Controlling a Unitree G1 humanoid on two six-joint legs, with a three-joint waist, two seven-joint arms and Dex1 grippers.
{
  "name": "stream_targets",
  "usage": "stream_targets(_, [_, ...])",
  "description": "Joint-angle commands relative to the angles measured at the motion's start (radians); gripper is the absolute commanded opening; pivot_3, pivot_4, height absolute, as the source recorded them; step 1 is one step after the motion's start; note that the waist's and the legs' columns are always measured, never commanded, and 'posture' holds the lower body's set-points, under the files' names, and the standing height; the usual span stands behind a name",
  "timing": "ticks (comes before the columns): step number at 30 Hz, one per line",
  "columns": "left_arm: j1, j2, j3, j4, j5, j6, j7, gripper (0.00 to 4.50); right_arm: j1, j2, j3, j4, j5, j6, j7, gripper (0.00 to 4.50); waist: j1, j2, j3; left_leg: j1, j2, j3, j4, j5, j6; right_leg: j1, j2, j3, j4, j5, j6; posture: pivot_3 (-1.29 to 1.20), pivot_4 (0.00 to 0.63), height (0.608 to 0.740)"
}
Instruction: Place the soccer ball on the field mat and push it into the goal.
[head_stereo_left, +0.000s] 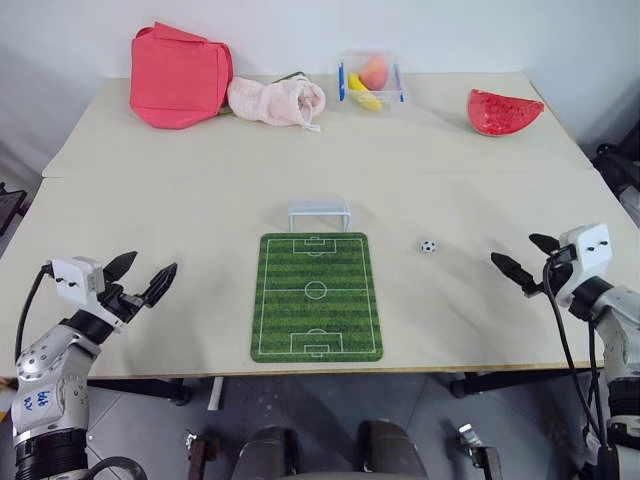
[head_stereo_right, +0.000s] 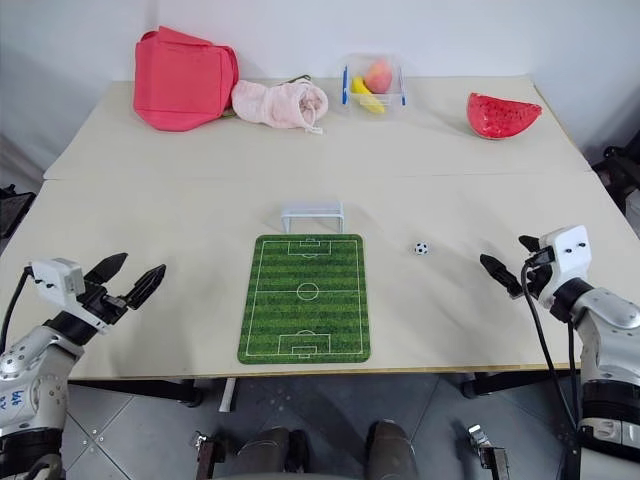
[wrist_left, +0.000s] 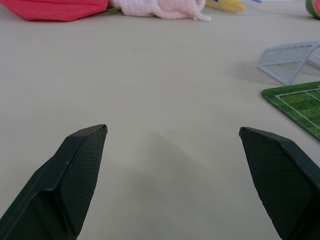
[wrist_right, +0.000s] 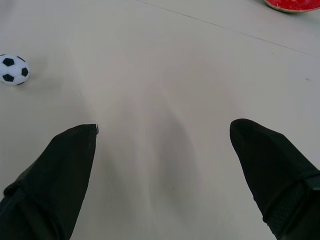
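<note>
Soccer ball (head_stereo_left: 428, 246) lies off the field mat (head_stereo_left: 316, 297) (right side) — both pincers spread, empty.

The beige table (head_stereo_left: 180, 210) carries field mat (head_stereo_left: 316, 296), goal (head_stereo_left: 319, 213), soccer ball (head_stereo_left: 428, 246), perhaps fruit.

Two head cameras sit side by side up high, looking down and forward at the whole table (head_stereo_left: 200, 200). They share almost the same scene. Each wrist camera sits low and close over the table, looking forward between its own two black fingers (wrist_left: 75, 170).
</note>
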Motion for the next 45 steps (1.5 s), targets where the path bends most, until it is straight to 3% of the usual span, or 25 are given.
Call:
stream_targets(1, [0.009, 0.007, 0.013, -0.038, -0.009, 0.002, 0.000, 4.50, 0.010, -0.020, -0.019, -0.043, 0.018, 0.004, 0.001, 4.45, 0.000, 0.000, 0.000, 0.000, 0.000, 0.000, 0.000, 0.000, 0.000, 0.000, 0.000, 0.000, 0.000, 0.000, 0.000, 0.00, 0.150, 0.740])
stream_targets(12, [-0.029, 0.036, 0.005, -0.048, -0.017, 0.032, -0.019, 4.50, 0.004, -0.044, -0.006, -0.174, 0.052, 0.143, 0.019, 4.45, 0.000, 0.000, 0.000, 0.000, 0.000, 0.000, 0.000, 0.000, 0.000, 0.000, 0.000, 0.000, 0.000, 0.000, 0.000, 0.00, 0.150, 0.740])
stream_targets(17, [-0.063, 0.061, -0.029, -0.105, -0.040, 0.094, -0.056, 4.50, -0.074, -0.062, 0.063, -0.311, 0.113, 0.308, 0.071, 4.45, 0.000, 0.000, 0.000, 0.000, 0.000, 0.000, 0.000, 0.000, 0.000, 0.000, 0.000, 0.000, 0.001, 0.000, 0.000, 0.00, 0.150, 0.740])
stream_targets(21, [-0.063, 0.078, -0.068, -0.185, -0.064, 0.164, -0.098, 4.50, -0.152, -0.054, 0.200, -0.349, 0.093, 0.356, 0.157, 4.45, -0.001, 0.000, 0.000, 0.000, 0.000, -0.001, 0.000, 0.000, 0.000, -0.001, 0.000, 0.000, 0.001, 0.000, 0.000, 0.00, 0.150, 0.740])
stream_targets(29, [-0.060, 0.087, -0.097, -0.189, -0.076, 0.115, -0.250, 4.50, -0.317, 0.008, 0.346, -0.066, -0.020, 0.208, 0.227, 4.45, 0.002, -0.001, 0.001, -0.001, -0.001, -0.001, 0.001, 0.000, 0.000, -0.001, 0.000, -0.001, 0.001, 0.000, 0.000, 0.00, 0.150, 0.740])
stream_targets(35, [-0.027, 0.063, -0.075, -0.177, -0.192, 0.089, -0.435, 4.50, -0.430, 0.065, 0.397, 0.214, -0.104, 0.055, 0.264, 4.45, -0.005, -0.002, 0.001, -0.002, -0.002, -0.001, 0.001, 0.000, 0.000, -0.001, 0.000, -0.002, 0.001, 0.000, 0.000, 0.00, 0.150, 0.740])
stream_targets(40, [0.001, 0.069, -0.078, -0.176, -0.176, 0.056, -0.471, 4.50, -0.485, 0.092, 0.409, 0.353, -0.152, -0.019, 0.278, 4.45, -0.010, -0.002, 0.001, -0.002, -0.001, -0.001, 0.001, 0.000, 0.000, -0.001, 0.000, -0.002, 0.002, 0.000, 0.000, 0.00, 0.150, 0.740])
stream_targets(45, [0.029, 0.063, -0.050, -0.179, -0.208, 0.028, -0.516, 4.50, -0.470, 0.085, 0.407, 0.371, -0.173, -0.084, 0.302, 3.25, -0.013, -0.002, 0.001, -0.002, 0.001, -0.002, 0.002, 0.000, 0.000, -0.001, 0.000, -0.002, 0.002, 0.000, 0.000, 0.00, 0.150, 0.740])
